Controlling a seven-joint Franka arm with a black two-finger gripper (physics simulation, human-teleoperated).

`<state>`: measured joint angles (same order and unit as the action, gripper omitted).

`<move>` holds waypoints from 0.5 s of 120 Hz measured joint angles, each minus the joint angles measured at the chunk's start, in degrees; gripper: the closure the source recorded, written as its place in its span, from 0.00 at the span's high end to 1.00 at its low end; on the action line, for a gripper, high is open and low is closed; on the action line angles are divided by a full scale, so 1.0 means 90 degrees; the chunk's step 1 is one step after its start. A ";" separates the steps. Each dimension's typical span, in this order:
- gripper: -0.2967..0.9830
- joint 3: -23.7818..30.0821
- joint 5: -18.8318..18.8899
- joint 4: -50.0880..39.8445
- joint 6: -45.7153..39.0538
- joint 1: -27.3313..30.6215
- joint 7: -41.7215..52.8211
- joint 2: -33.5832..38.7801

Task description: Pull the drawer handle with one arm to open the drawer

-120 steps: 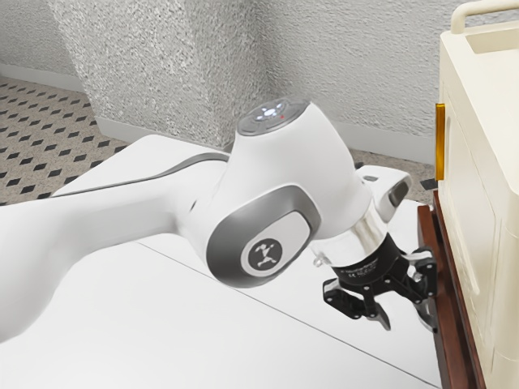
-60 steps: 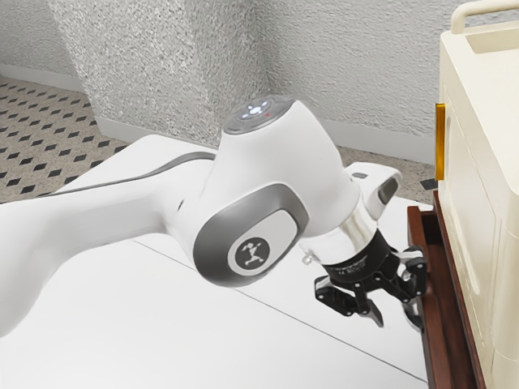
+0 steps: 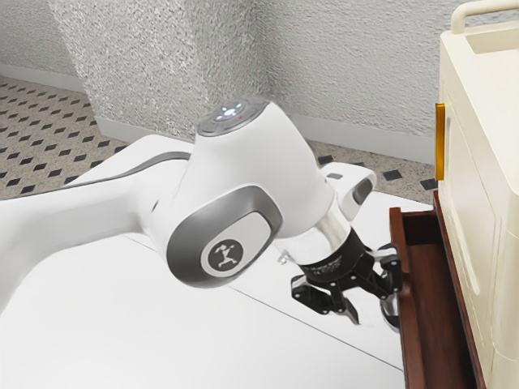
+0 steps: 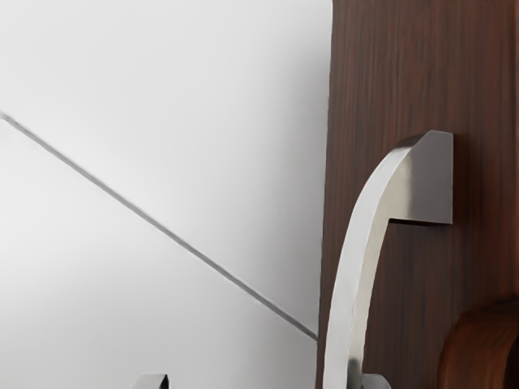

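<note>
In the exterior view my gripper (image 3: 373, 318) stands open beside the dark wooden drawer (image 3: 430, 275), which is pulled partway out of the cream cabinet (image 3: 480, 174). One finger is at the drawer's front, by the silver handle (image 3: 390, 309); the other is out over the white surface. The wrist view shows the curved metal handle (image 4: 365, 219) on the brown drawer front (image 4: 422, 73). Both fingertips of my gripper (image 4: 263, 382) peek in there, widely apart. One is tucked behind the handle, on the drawer's side; the other does not touch it.
The white tabletop (image 3: 203, 324) stretches under the arm, with a thin dark line across it. A yellow-orange strip (image 3: 440, 142) sits on the cabinet's side. A rounded brown wooden piece (image 4: 482, 348) lies near the handle in the wrist view. A textured wall (image 3: 349, 65) stands behind.
The drawer has slid out toward the exterior view's left, showing more of its inside. My hand and arm have moved the same way along with the handle, the gripper staying open.
</note>
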<state>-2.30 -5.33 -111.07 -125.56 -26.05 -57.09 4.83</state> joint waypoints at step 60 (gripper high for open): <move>0.43 0.0026 0.0075 -0.0444 0.0002 0.0173 -0.0218 0.0376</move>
<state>-2.06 -4.66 -115.07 -125.55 -24.49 -59.05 8.21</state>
